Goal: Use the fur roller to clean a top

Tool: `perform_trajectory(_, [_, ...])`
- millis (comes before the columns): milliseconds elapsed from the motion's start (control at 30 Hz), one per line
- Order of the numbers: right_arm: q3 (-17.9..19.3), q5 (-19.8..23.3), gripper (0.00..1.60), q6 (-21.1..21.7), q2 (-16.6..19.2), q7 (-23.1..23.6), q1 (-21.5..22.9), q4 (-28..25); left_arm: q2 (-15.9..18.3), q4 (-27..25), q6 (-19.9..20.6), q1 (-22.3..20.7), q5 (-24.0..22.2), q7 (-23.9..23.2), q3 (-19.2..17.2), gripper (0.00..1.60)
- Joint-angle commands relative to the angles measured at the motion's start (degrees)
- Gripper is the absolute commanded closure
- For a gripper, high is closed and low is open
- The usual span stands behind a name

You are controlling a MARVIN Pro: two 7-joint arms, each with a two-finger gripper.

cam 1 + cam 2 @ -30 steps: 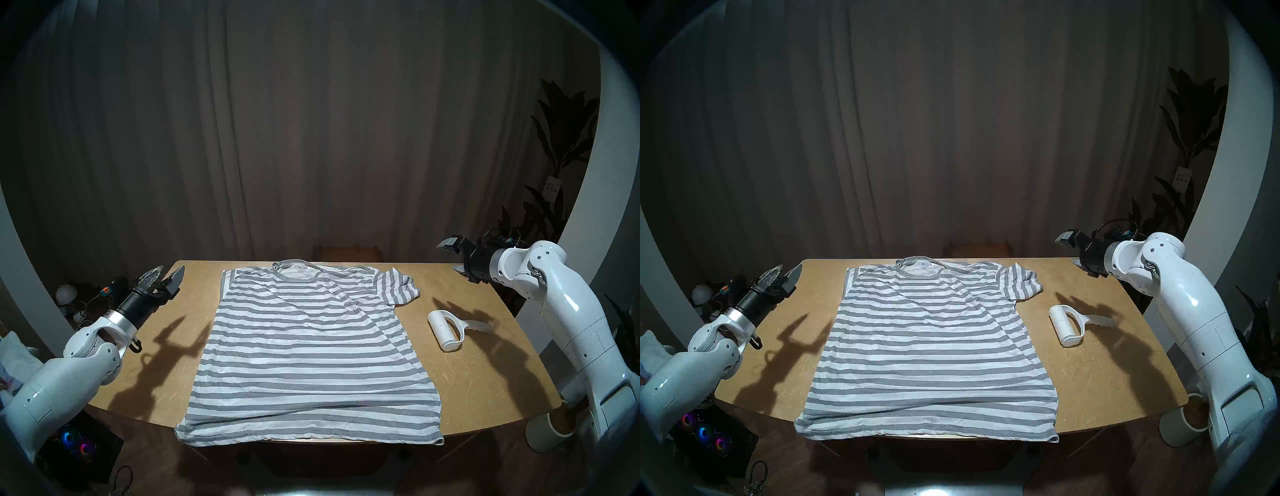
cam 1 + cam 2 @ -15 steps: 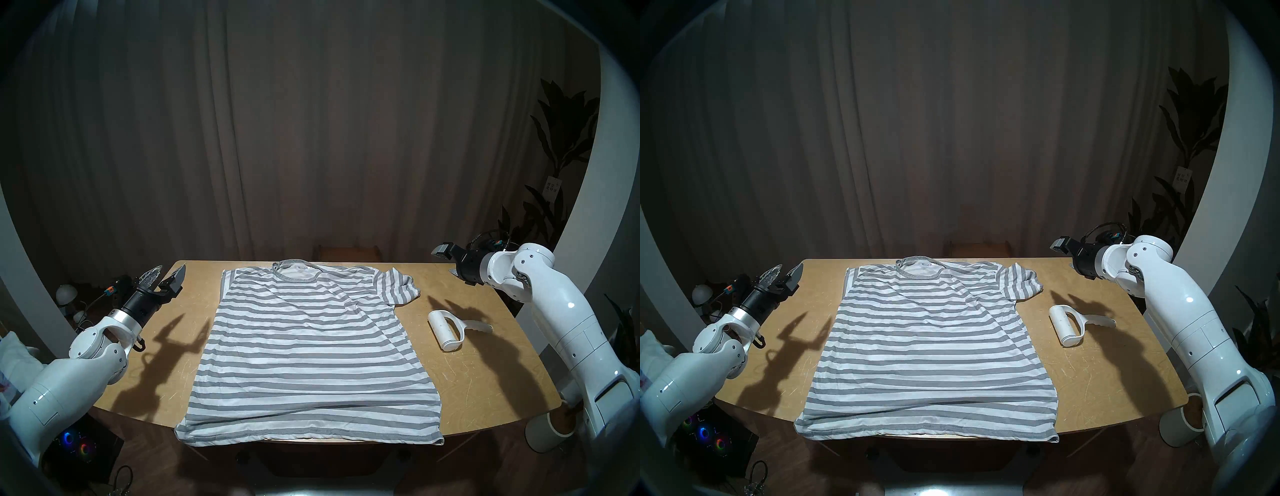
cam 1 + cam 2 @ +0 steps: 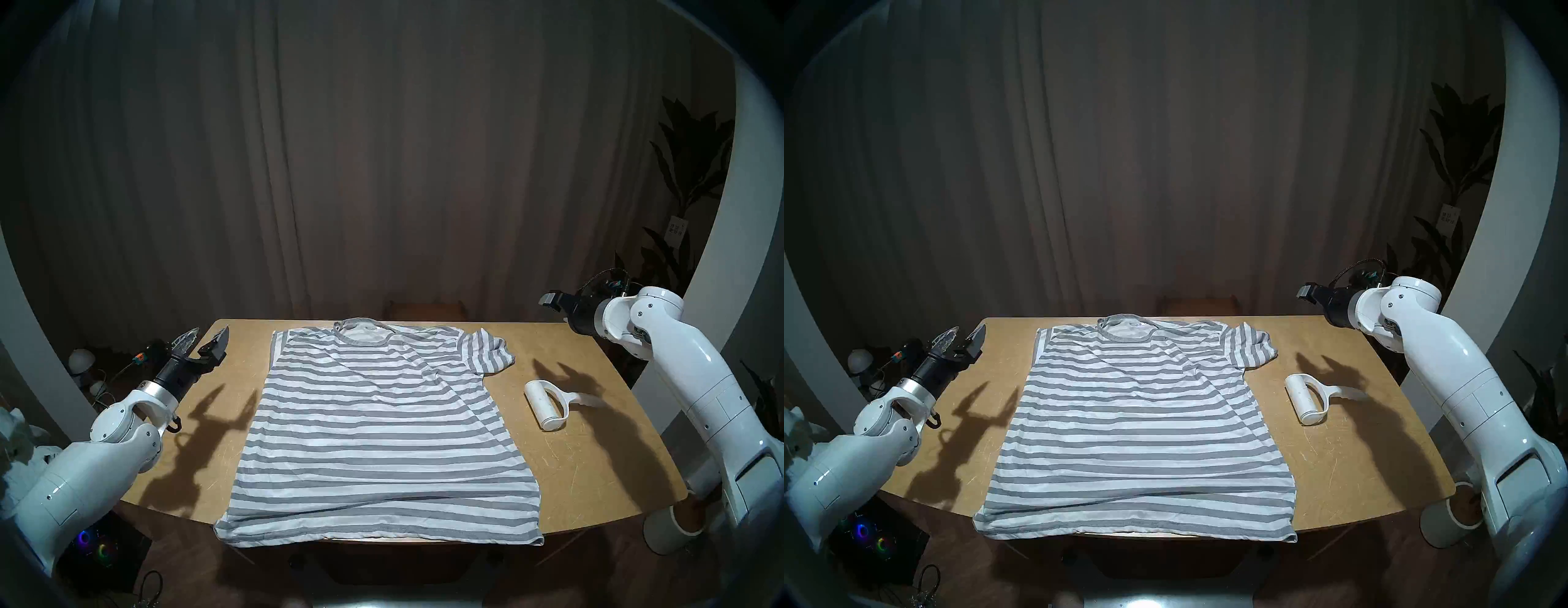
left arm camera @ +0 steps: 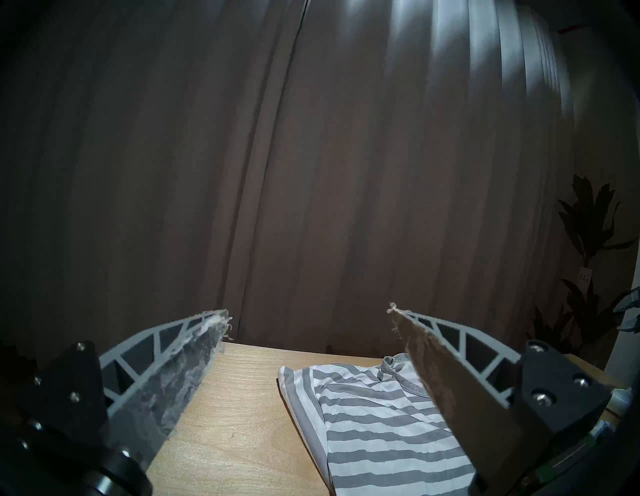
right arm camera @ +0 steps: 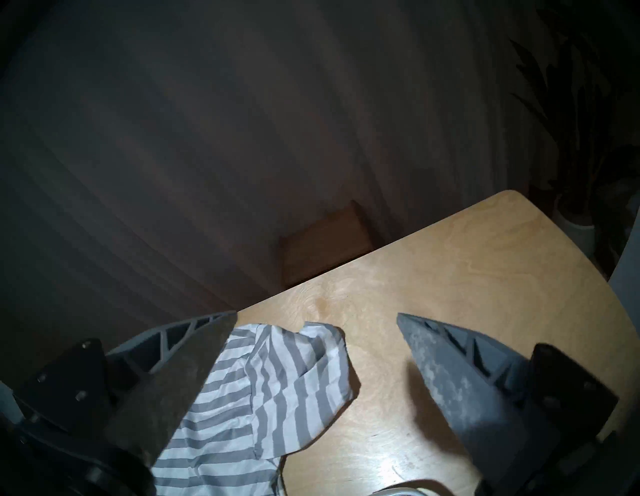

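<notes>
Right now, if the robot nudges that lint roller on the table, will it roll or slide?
The roller would probably pivot rather than roll: its handle also rests on the table. It looks like light plastic, so it likely skids easily. Gripped by the handle, it should stay stiff.

The right arm [image 3: 695, 382] changed most: its wrist rolled, so the right gripper [image 3: 551, 302], which a second before showed one finger high and the other low against the table's [image 3: 594, 458] far right corner, now showed only its upper finger past the black wrist body, with the cable loop behind it standing higher. The forearm rose a little, and its shadow beside the fur roller [image 3: 551, 403] shifted, falling across the end of the handle. The left arm [image 3: 85, 467] edged slightly inward along the table's left edge, and the left gripper [image 3: 205, 339] turned a little, its jaws as wide as before.
</notes>
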Motion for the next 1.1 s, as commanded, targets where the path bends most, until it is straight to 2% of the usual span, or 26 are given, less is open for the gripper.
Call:
perform_trajectory(0, [-0.93, -3.81, 0.00, -0.55, 1.17, 0.54, 2.40, 0.15, 0.24, -0.17, -0.43, -1.65, 1.06, 1.17, -0.51, 0.00])
perform_trajectory(833, [-9.58, -18.88, 0.00, -2.13, 1.86, 2.42, 6.64, 0.62, -0.31, -0.69, -0.30, -2.84, 5.78, 7.08, 1.02, 0.00])
perform_trajectory(1067, [-10.62, -22.59, 0.00, -3.27, 2.40, 3.26, 8.71, 0.88, -0.57, -0.89, -0.22, -3.11, 6.96, 8.43, 1.66, 0.00])
